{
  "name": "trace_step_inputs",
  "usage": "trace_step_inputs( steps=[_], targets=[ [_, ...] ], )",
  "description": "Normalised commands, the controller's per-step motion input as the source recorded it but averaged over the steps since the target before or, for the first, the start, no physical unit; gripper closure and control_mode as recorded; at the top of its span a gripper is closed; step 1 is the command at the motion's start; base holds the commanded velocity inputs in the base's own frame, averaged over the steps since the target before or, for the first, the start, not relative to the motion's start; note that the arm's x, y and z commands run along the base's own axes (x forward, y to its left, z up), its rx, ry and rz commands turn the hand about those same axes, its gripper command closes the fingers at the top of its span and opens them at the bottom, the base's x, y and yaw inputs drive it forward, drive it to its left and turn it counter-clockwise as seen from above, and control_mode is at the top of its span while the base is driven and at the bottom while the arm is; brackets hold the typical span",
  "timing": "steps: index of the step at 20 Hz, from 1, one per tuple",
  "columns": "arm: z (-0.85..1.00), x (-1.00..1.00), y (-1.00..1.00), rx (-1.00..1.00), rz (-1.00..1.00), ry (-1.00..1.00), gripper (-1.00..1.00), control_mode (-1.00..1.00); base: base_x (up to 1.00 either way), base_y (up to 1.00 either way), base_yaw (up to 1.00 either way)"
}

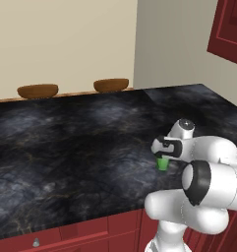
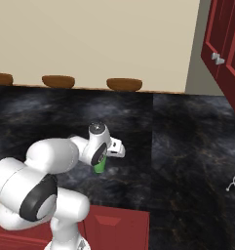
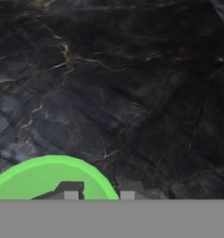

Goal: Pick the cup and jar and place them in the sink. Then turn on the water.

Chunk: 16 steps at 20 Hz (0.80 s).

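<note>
- You have one cup (image 1: 162, 163) in front of you: small, bright green, standing upright on the dark marbled desk (image 1: 66, 147), near the front edge and right under the hand.
- In the right base view the same cup (image 2: 100, 165) shows just below the wrist, partly hidden by it.
- In the hand view the cup (image 3: 34, 179) fills the lower left as a green round seen from above.
- The fingers (image 3: 99, 191): you see two dark tips at the bottom of the hand view. One lies over the cup's green top and the other over the dark desk just beyond its rim, so they straddle the cup's wall with a narrow gap between them. You cannot tell from these pictures whether they press on the wall.
- In the left base view the gripper (image 1: 162, 156) sits directly on top of the cup.
- Count three brown wooden stool seats behind the back edge of the desk in the right base view; two of them show in the left base view.
- Red cabinet doors (image 2: 224, 53) hang at upper right, and red drawer fronts (image 1: 85, 234) run below the desk.
- No writing, label or brand is readable anywhere.
</note>
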Motion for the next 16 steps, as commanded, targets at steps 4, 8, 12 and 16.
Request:
trace_step_inputs(
  steps=[4,8,12,16],
  targets=[
    [0.59,-0.24,-0.18,0.01,0.00,0.00,1.00,-1.00,0.00,0.00,0.00],
    [1.00,-0.47,-0.31,0.00,0.00,-0.06,1.00,-1.00,0.00,0.00,0.00],
    [0.98,-0.52,-0.22,0.00,0.00,-0.12,1.00,-1.00,0.00,0.00,0.00],
    [0.74,-0.60,-0.04,0.00,0.00,-0.20,1.00,-1.00,0.00,0.00,0.00]
  ],
)
